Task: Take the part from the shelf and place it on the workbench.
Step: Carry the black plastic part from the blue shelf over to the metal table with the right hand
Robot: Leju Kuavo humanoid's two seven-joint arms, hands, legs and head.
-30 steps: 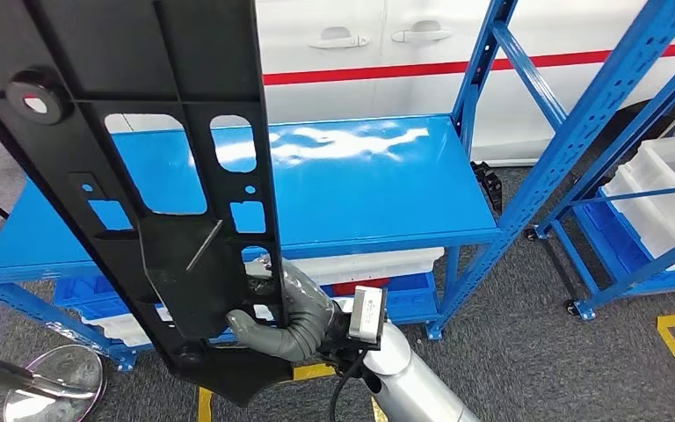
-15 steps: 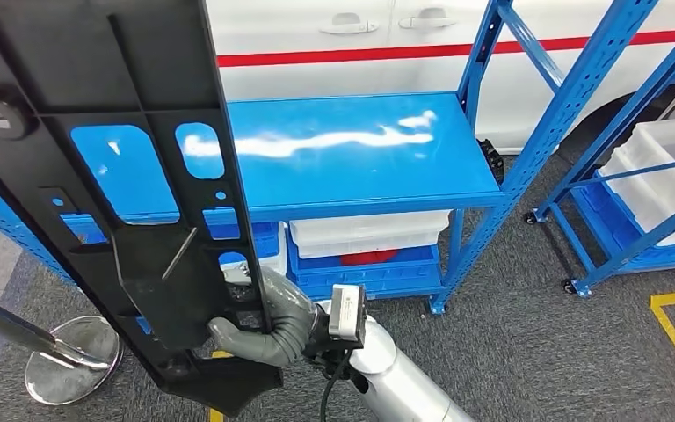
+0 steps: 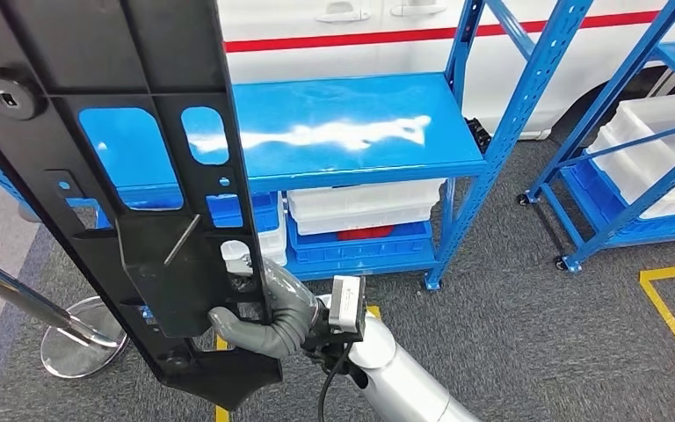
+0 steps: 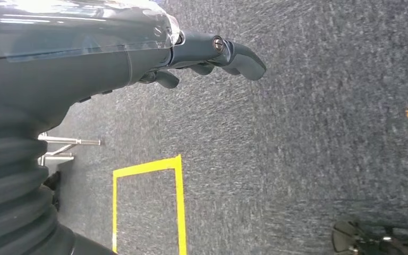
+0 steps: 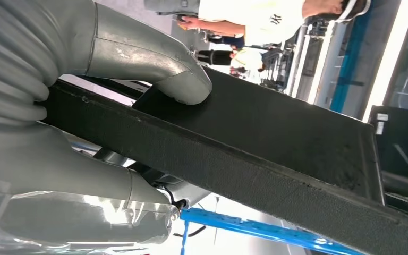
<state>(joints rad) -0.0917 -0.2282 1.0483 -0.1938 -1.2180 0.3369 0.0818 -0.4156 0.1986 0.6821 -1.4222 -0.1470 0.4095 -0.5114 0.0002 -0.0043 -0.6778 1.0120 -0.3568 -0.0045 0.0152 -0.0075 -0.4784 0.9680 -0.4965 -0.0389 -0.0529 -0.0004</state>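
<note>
- Blue shelf: its top board lies ahead of the robot, beyond the carried load.
- Black part: off the shelf, held upright and tilted in the air.
- Right robot hand: grips the part near its lower end.
- Left robot hand: holds nothing, fingers loosely apart, above carpet.
- Step, as judged: carry phase. Next: reach the table, then lower the part flat.

Being held near its lower end by the right hand: a long, flat black plastic part, ribbed and pierced with rounded cutouts and small holes. Standing nearly upright, leaning slightly, stretching far up above the hand, with a short stub of its length hanging below the hand. Showing its thick textured edge under the thumb in the right wrist view.
</note>
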